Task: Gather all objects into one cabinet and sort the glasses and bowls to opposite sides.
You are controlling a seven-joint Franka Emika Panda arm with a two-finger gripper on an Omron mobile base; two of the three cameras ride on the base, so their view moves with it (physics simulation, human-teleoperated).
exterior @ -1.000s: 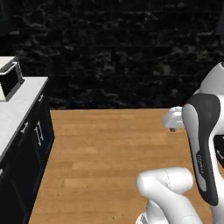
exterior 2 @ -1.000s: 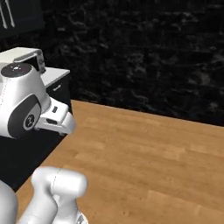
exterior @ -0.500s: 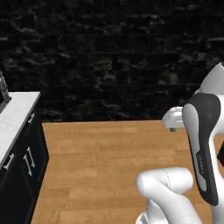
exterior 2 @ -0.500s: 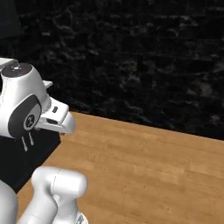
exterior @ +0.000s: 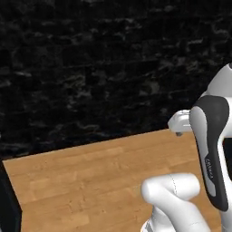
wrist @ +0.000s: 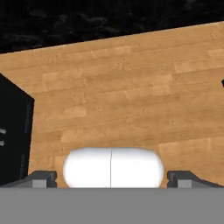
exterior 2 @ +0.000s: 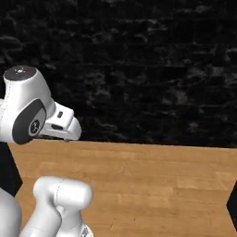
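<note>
Looking over the left base view, we are facing a black stone wall (exterior: pixel 90 68) and bare wood floor (exterior: pixel 90 181); the arm is folded at right, with nothing to reach for.

Right base view: we are seeing the same wall and floor, arm at left.

Hand view: the gripper (wrist: pixel 111 178) is pointing down at floor, its fingertips (wrist: pixel 43 177) standing wide apart with nothing between. A dark cabinet edge (wrist: pixel 13 131) is lying off to the left. We cannot place the cups, bowls or wall cabinet, so which way they lie from the jaws is unknown.

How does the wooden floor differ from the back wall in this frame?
The wooden floor is light orange-brown with plank seams; the back wall is black and mottled like rough stone. The floor lies flat, the wall stands upright behind it. They meet along one straight edge.
</note>
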